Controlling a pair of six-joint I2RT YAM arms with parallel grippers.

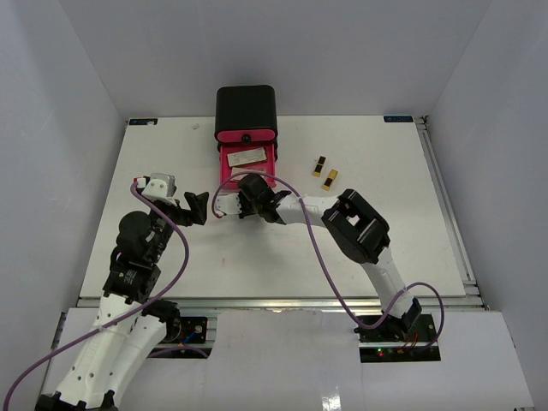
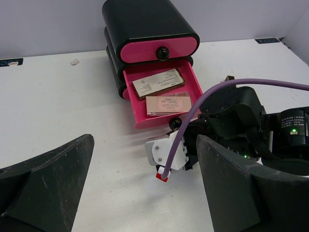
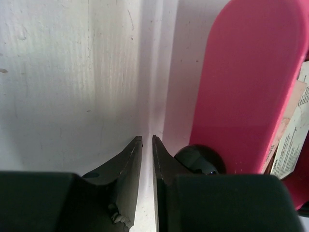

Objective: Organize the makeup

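Observation:
The black box [image 1: 246,110] has its lower pink drawer [image 1: 224,163] pulled open. In the left wrist view a pink-brown palette [image 2: 158,83] and a flat tan compact [image 2: 168,104] lie in the drawer [image 2: 193,82]. Two black-and-gold lipsticks [image 1: 319,165] [image 1: 330,178] lie on the table right of the drawer. My right gripper [image 1: 244,188] is at the drawer front; its fingers [image 3: 147,141] are shut on nothing, just left of the black knob [image 3: 198,162]. My left gripper [image 1: 199,208] [image 2: 144,145] is open and empty, left of the drawer. The tube and pump bottle are out of view.
The upper pink drawer [image 2: 159,50] is closed. The right arm's wrist [image 2: 231,121] and its purple cable [image 2: 193,116] lie between the left gripper's fingers and the drawer. White walls enclose the table [image 1: 406,242] on three sides.

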